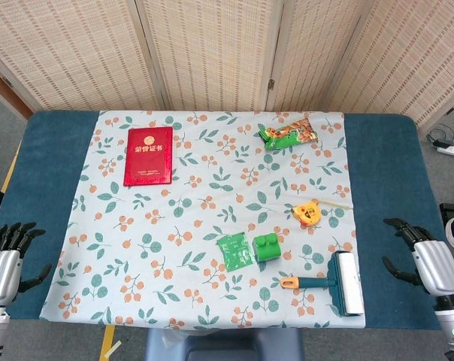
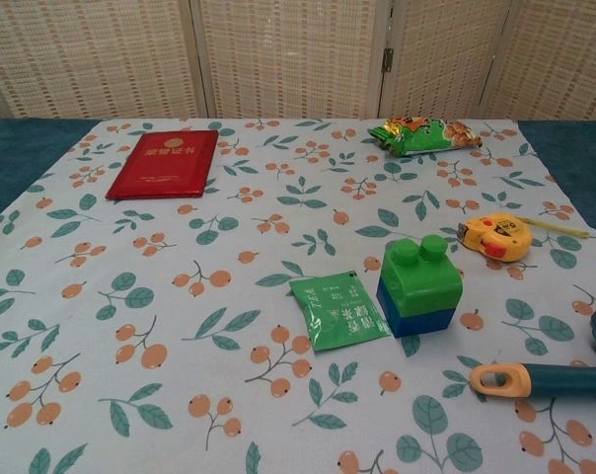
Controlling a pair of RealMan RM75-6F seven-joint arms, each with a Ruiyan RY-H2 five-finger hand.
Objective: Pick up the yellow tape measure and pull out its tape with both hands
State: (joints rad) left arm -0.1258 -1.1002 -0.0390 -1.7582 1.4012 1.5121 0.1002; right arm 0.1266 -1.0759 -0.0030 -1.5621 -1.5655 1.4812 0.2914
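Note:
The yellow tape measure (image 1: 307, 213) (image 2: 494, 237) lies on the floral cloth right of centre, with a short length of yellow tape sticking out to its right. My left hand (image 1: 7, 254) hangs off the table's left edge, fingers apart and holding nothing. At the right edge my right hand (image 1: 425, 258) is also open and holds nothing, well apart from the tape measure. Neither hand shows in the chest view.
A green block (image 1: 267, 247) (image 2: 418, 286) and a green sachet (image 1: 235, 251) (image 2: 338, 310) lie near the tape measure. A lint roller (image 1: 332, 283) (image 2: 550, 376) sits front right. A red booklet (image 1: 148, 155) (image 2: 166, 163) is back left, a snack bag (image 1: 289, 134) (image 2: 423, 134) back right.

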